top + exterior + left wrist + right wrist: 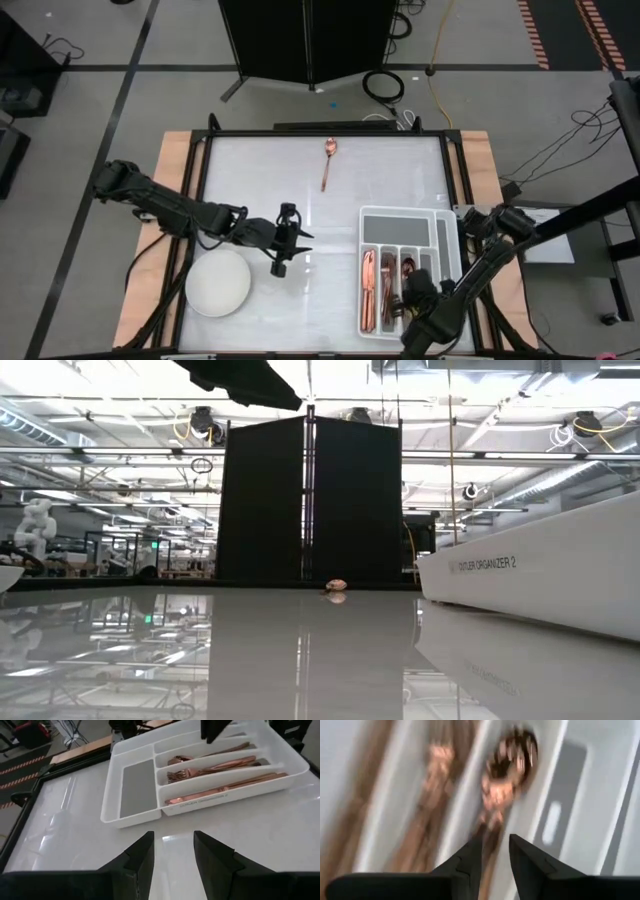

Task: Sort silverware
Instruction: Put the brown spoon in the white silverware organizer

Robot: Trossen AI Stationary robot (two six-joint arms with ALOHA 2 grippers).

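Seen from above, the right hand (416, 292) is positioned over the near end of the divided tray (400, 225), where copper silverware (372, 290) is laid lengthwise in the compartments. In the right wrist view its fingers (470, 862) are parted with a narrow gap, and nothing is gripped between them; blurred copper pieces are seen in the slots just beyond. The left hand (280, 262) is held above the surface (300, 180) beside the white bowl (217, 283), well apart from the tray, its fingers (142, 855) spread and empty. One copper spoon (328, 160) is left lying alone on the surface towards the far edge, away from both hands.
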